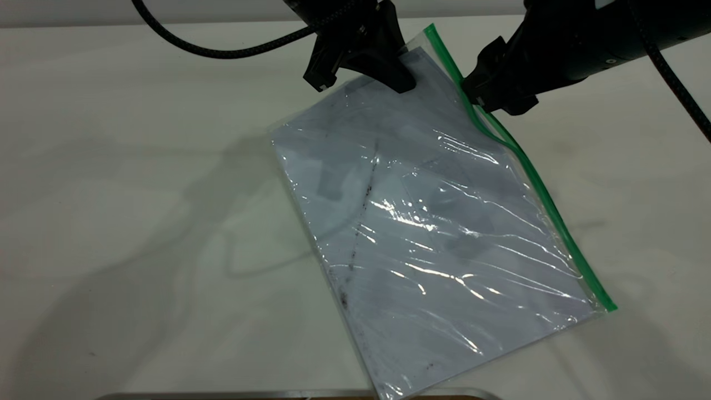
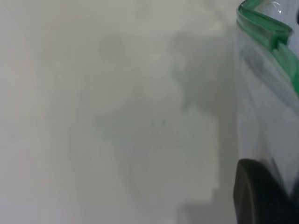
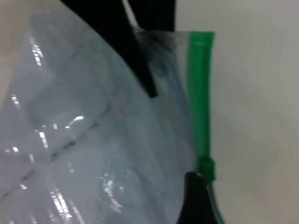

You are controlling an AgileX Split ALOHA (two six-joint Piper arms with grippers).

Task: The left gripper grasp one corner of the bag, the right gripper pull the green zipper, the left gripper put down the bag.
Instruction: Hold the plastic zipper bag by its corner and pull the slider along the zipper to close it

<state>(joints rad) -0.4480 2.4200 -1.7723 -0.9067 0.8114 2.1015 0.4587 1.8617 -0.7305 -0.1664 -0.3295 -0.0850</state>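
Beside the green zipper [image 1: 533, 178], left gripper [image 1: 402, 75] pinches the bag [image 1: 433, 233] corner while right gripper [image 1: 480, 94], still open at the slider, should next close and pull along the strip.

left gripper [image 1: 402, 78]: jaws clamped, raised at far edge | right gripper [image 1: 479, 95]: jaws open, alongside

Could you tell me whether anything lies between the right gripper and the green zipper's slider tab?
Nothing visible does. The bulky black right gripper is already at the thin green zipper strip, its fingertip beside the small green slider tab, while the slim left gripper holds the clear plastic bag by its corner.
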